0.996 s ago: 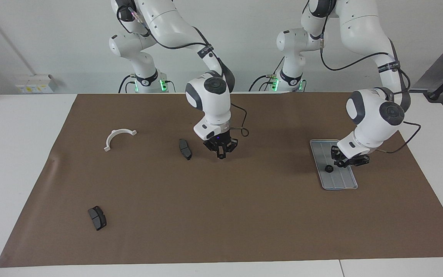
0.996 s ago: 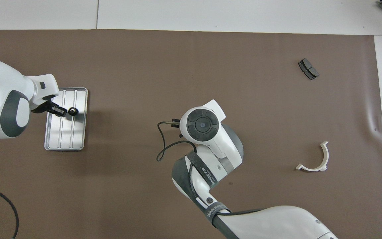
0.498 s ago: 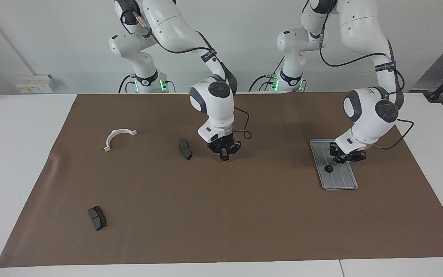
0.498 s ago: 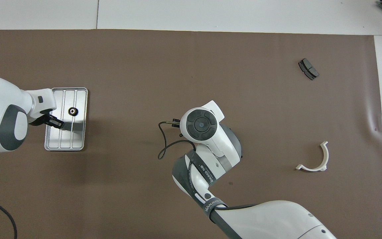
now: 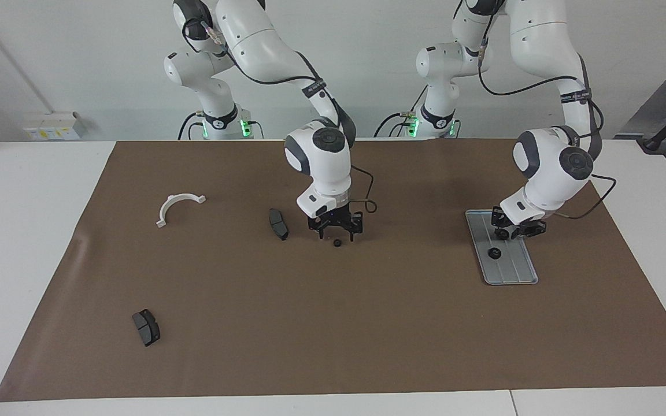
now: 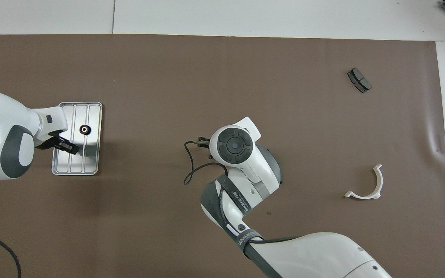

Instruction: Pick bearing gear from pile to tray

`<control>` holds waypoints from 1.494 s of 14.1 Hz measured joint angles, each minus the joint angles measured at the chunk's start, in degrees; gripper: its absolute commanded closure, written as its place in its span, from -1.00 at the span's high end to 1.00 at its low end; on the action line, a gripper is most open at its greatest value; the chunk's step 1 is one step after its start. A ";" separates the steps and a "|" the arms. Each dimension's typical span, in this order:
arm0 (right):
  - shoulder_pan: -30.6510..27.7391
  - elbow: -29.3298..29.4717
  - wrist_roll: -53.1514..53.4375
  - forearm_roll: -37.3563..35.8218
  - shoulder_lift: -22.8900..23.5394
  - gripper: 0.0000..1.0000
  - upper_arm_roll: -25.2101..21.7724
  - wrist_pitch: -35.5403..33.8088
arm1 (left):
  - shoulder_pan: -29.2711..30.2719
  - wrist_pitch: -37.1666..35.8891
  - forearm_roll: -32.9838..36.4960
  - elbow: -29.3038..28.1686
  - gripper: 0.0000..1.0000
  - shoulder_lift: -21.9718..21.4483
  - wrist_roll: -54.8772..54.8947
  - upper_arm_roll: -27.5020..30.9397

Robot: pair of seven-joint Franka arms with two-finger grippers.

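A small black ring (image 5: 337,242) lies on the brown mat mid-table. My right gripper (image 5: 337,234) hangs open just over it, a finger on each side; in the overhead view the right hand (image 6: 233,144) hides this ring. The silver grooved tray (image 5: 512,271) lies toward the left arm's end and holds two black rings (image 5: 493,252), one of which also shows in the overhead view (image 6: 84,129). My left gripper (image 5: 515,232) is opening around the other ring over the tray's end nearer to the robots; it shows in the overhead view (image 6: 66,146) over the tray (image 6: 72,164).
One dark brake pad (image 5: 278,223) lies beside the right gripper. Another brake pad (image 5: 146,327) (image 6: 359,80) lies farther from the robots at the right arm's end. A white plastic arc (image 5: 178,207) (image 6: 367,185) lies there too, nearer to the robots.
My right gripper has opened; a black ring now shows on the mat under it. My left gripper has drawn back from one ring on the tray toward the robots.
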 measured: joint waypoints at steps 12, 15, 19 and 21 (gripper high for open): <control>-14.89 2.15 -13.97 -1.37 -10.17 1.00 -1.43 -5.22 | -20.52 -2.37 -0.06 7.93 0.10 -1.36 -36.83 -1.74; -20.10 2.45 -20.46 -1.40 -13.08 1.00 -1.31 -9.91 | -27.22 -2.30 -0.06 8.52 0.03 -1.25 -47.50 -1.80; -26.97 2.94 -29.36 -1.40 -20.18 1.00 -1.13 -20.08 | -33.86 -1.84 -0.06 14.01 -0.06 3.56 -57.54 -1.80; -29.46 2.96 -32.61 -1.38 -23.86 1.00 -1.07 -25.48 | -35.48 -0.01 -0.06 16.85 -0.06 7.21 -59.58 -1.77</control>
